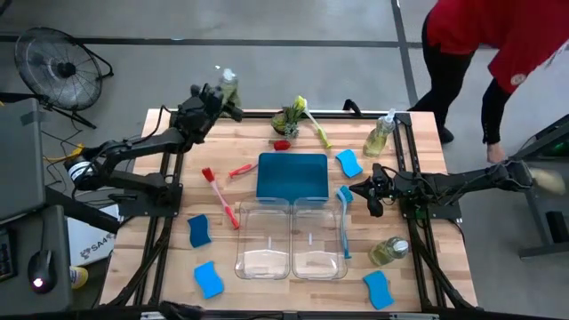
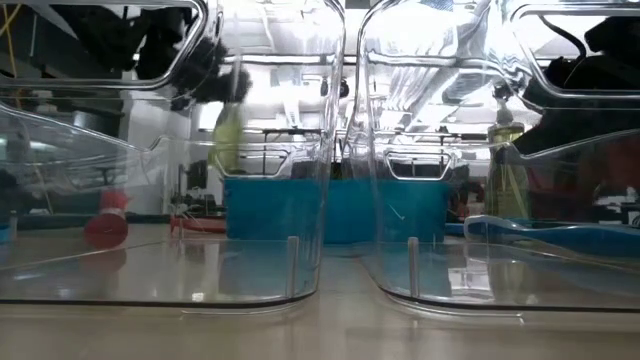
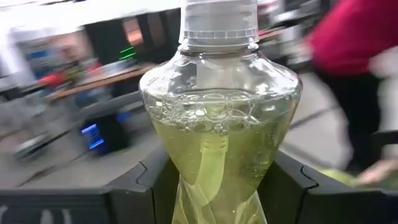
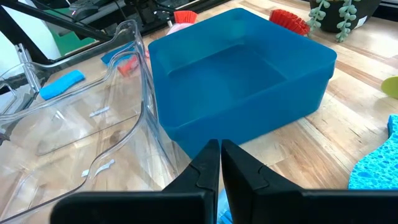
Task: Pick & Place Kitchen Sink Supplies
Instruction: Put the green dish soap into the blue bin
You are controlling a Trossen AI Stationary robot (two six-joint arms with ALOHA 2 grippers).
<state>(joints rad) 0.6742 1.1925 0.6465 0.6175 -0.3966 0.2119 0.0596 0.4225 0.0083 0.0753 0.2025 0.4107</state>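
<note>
One soap bottle (image 3: 221,134) is clamped in the left gripper (image 1: 216,96), lifted off the table at its far left corner, with the two dark fingers (image 3: 140,183) pressing the narrow waist and the white pump collar rising clear above them. The step in hand looks like carrying this bottle to a container, so the grip should stay at the waist and the bottle upright, since the liquid inside is foaming and the smooth plastic could slip or swing if the wrist tilts. The teal tray (image 1: 292,175) and the two clear bins (image 1: 292,240) lie toward the table's middle and near side from that gripper, so I judge a level carry, then a straight descent to release low inside the walls. The left arm is stretched out to the far edge. The right gripper (image 4: 220,163) has its fingers pressed together, holding nothing, hovering just beside the tray with a blue brush (image 1: 343,222) near it.
</note>
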